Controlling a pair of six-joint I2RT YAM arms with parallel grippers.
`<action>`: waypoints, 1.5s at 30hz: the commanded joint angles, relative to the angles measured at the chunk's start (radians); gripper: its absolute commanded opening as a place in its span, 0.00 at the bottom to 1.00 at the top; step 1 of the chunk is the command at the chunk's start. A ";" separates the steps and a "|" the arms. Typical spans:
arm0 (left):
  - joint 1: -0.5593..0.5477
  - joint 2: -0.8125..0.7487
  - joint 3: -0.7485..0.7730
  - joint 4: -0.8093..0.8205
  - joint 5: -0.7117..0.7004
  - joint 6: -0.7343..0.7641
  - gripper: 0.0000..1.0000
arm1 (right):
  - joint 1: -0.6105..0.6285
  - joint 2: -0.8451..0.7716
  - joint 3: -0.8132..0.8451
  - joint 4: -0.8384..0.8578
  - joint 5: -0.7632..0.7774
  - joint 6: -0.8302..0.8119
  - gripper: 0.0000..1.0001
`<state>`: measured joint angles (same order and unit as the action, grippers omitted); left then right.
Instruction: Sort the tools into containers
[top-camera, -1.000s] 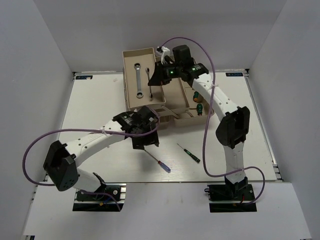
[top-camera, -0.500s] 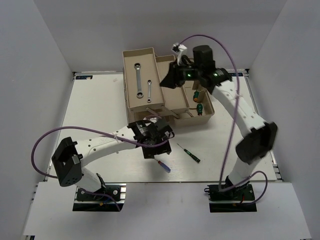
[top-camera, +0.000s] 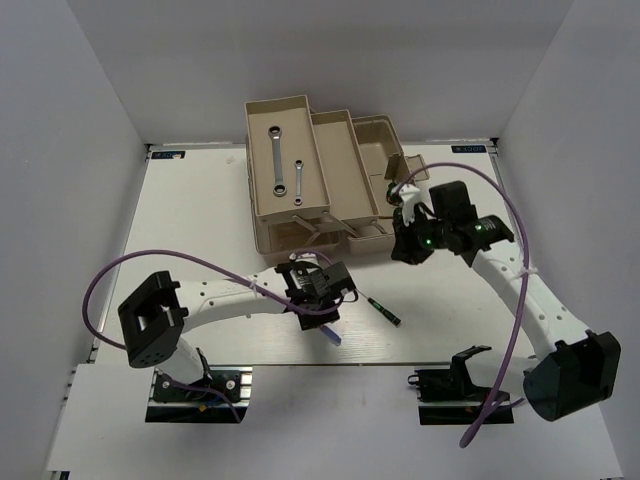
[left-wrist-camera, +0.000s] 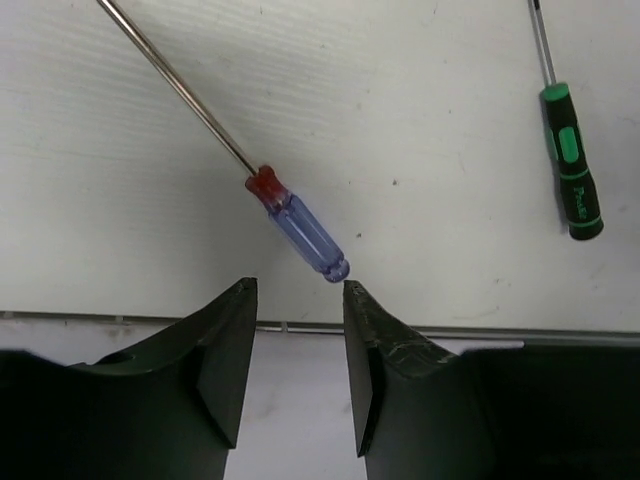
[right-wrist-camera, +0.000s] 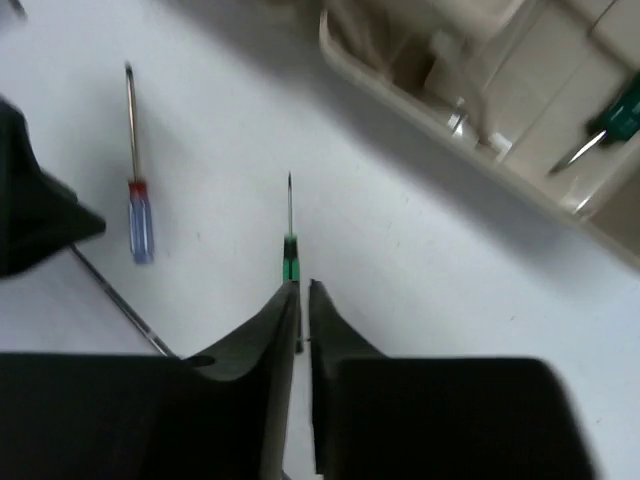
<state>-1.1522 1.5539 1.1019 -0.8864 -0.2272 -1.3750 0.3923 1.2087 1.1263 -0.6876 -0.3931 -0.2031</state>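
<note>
Left gripper (left-wrist-camera: 297, 289), jaws apart and empty, hangs at the blue handle end of the red-and-blue screwdriver (left-wrist-camera: 300, 228), which lies by the table's (top-camera: 200, 220) near edge. Green screwdriver (left-wrist-camera: 570, 170) lies apart to its right, with bare table between. Right gripper (right-wrist-camera: 302, 290), jaws almost together and empty, hovers just before the toolbox (top-camera: 330, 150).

Toolbox (top-camera: 276, 100): beige, tiered trays fanned open at the far side of the surface (top-camera: 200, 220).
Leftmost tray: long silver wrench (top-camera: 275, 158) lying lengthwise. Short wrench (top-camera: 298, 180) lies just to its right, not touching.
Lower compartment: green-handled screwdriver (right-wrist-camera: 622, 112), lying at a slant.
On the surface in front of the box: red-and-blue screwdriver (left-wrist-camera: 300, 225), flat, diagonal. Thin green-and-black screwdriver (left-wrist-camera: 566, 150), flat, apart from it.
</note>
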 joint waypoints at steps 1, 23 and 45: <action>-0.011 0.006 0.000 0.032 -0.092 -0.047 0.50 | -0.009 -0.081 -0.077 -0.073 0.043 -0.064 0.18; -0.103 0.130 0.001 0.035 -0.112 -0.167 0.63 | 0.065 -0.009 -0.438 0.052 0.046 -0.199 0.58; -0.112 0.071 -0.042 0.007 -0.139 -0.207 0.63 | 0.278 0.114 -0.511 0.208 0.381 -0.045 0.00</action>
<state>-1.2591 1.6730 1.0695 -0.8680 -0.3241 -1.5578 0.6682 1.3045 0.6193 -0.4435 -0.0834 -0.2752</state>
